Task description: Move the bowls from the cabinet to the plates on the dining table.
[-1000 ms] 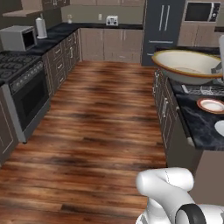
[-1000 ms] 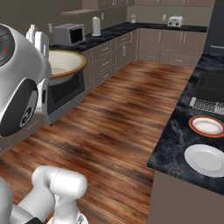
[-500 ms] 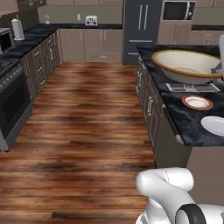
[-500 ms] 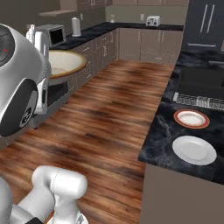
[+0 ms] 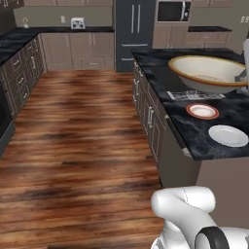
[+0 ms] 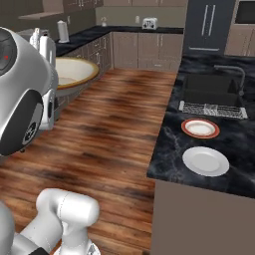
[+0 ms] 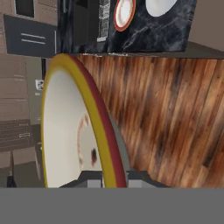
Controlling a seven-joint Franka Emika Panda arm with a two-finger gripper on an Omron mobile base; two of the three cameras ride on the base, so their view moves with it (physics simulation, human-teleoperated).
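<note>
My gripper (image 7: 114, 177) is shut on the rim of a wide cream bowl (image 7: 74, 127) with a yellow and red-brown lip. I hold the bowl (image 5: 206, 73) in the air; in the left base view it shows in front of the dining table's (image 5: 160, 73) black marble top. In the right base view, the bowl (image 6: 74, 72) hangs at the left over the wooden floor. An orange-red plate (image 5: 202, 111) and a white plate (image 5: 228, 135) lie side by side near the island's near end, both bare. The cabinet is out of view.
A dark sink (image 6: 209, 89) with a faucet (image 6: 234, 74) and a drying mat (image 6: 211, 109) lies beyond the plates. A dark fridge (image 5: 133, 34) stands at the back. Base drawers and a toaster (image 5: 78, 23) line the far counter. Open wooden floor (image 5: 82, 136) lies left of the island.
The base has turned, so the whole scene slid left in both base views; the island and plates now sit nearer and more central. The bowl stays in my grip.
</note>
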